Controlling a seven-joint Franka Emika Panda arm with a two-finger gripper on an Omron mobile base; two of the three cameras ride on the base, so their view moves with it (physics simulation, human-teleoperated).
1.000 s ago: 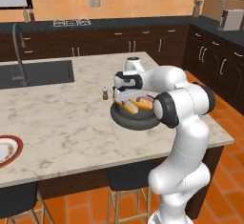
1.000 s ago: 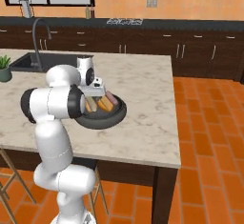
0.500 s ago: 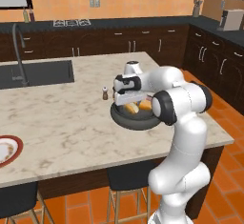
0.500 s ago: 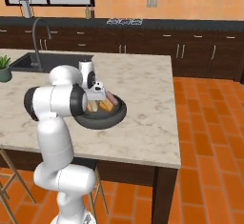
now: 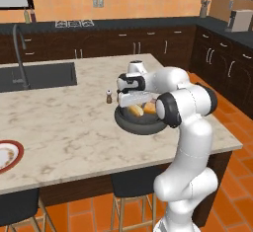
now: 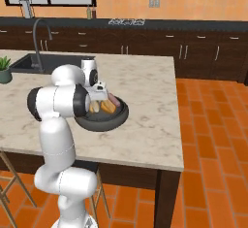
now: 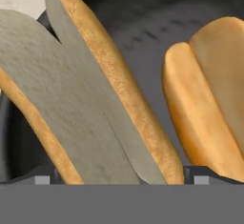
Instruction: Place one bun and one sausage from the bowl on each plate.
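Fingers [image 7: 33, 176] are spread wide and holding the first bun. In the hand view one tip sits at 7 o'clock and the other at 5 o'clock, with a split bun [image 7: 95, 104] lying slantwise between them, its pale cut face turned to the camera. The second bun [image 7: 205, 99] is just beside it at 3 o'clock, and only that one lies on the dark floor of the bowl [image 7: 143, 23].

What's changed: a second ago the hand was lower, in among the food, and now it has risen a little while the opening stayed the same. So I'd call this the start of the lift, with the first bun already gripped.

From the right base view there's something pinkish at the bowl's 1 o'clock edge, probably a sausage [image 6: 112, 98], but the hand hides too much to be sure.

Further out, the bowl sits on the marble surface [image 5: 64, 122] with a little shaker [image 5: 108, 96] near its 10 o'clock side. The red-rimmed plate [image 5: 7, 154] is well apart at roughly 8 o'clock, with no task item on the part I can see. So it's still early in the job, and a long carry is ahead.
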